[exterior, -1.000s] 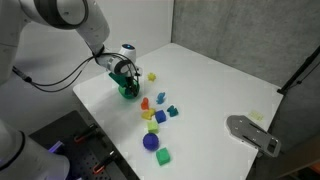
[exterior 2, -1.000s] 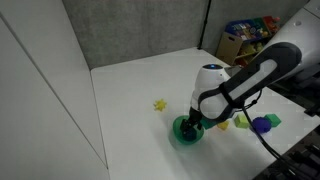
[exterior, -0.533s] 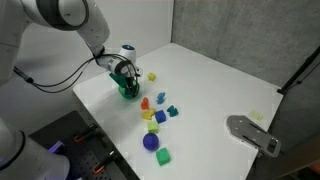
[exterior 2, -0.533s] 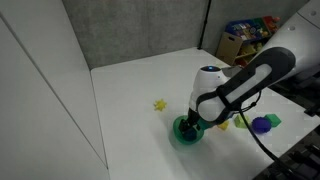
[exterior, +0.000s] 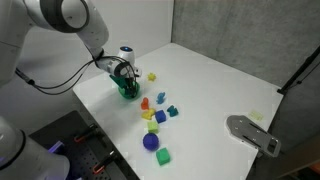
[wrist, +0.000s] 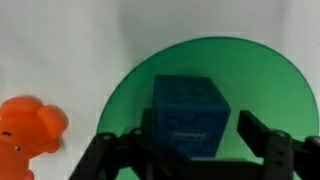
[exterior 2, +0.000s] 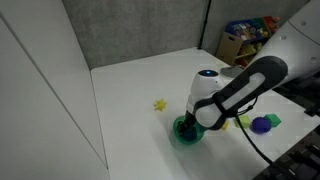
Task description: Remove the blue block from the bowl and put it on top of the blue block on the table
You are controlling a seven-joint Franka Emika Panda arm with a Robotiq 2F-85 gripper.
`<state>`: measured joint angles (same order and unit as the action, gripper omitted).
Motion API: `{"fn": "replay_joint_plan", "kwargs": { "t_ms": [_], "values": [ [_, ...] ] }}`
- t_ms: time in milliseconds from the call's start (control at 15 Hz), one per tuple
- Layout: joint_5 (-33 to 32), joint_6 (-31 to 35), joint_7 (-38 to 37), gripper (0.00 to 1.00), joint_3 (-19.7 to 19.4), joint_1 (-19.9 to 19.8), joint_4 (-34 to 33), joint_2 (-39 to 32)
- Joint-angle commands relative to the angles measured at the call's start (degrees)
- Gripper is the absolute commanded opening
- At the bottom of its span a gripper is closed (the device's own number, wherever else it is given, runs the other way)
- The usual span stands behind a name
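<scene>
We see the gripper (wrist: pixel 193 146) lowered over the bowl (wrist: pixel 262 72), one dark finger (wrist: pixel 128 152) on each side of the blue block (wrist: pixel 192 112), which sits inside the bowl near its middle. The fingers stand very close to the block's sides, but they do not press it yet. The block's facing side bears raised marks, too blurred for us to read. Just outside the bowl's rim lies an orange toy (wrist: pixel 30 130). In both exterior views the gripper (exterior: pixel 126 82) (exterior 2: pixel 196 119) covers the bowl (exterior: pixel 128 93) (exterior 2: pixel 184 133) on the white table (exterior: pixel 220 80) (exterior 2: pixel 140 85). The other blue block (exterior: pixel 160 117) rests on the table near the bowl, beyond the orange toy (exterior: pixel 145 102).
</scene>
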<state>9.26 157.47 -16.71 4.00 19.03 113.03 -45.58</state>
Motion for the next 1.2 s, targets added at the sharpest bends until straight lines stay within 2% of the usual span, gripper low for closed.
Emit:
{"fn": "replay_joint_plan", "kwargs": {
  "t_ms": [0, 200, 467, 733, 1133],
  "values": [
    [-1.89, 0.39, -2.45, 0.58, -1.95, 2.06, -1.17, -0.47],
    [-2.07, -0.59, -0.86, 0.34, -1.06, 1.52, -1.32, 0.00],
    [-1.87, -1.04, 1.05, 0.31, 0.88, 0.37, -0.60, 1.63],
    [-2.60, -1.41, 0.00, 0.31, -0.11, 1.31, 0.65, 4.50],
    [-2.64, -3.68, 0.61, 0.31, 0.43, -0.15, 2.34, 10.14]
  ]
}}
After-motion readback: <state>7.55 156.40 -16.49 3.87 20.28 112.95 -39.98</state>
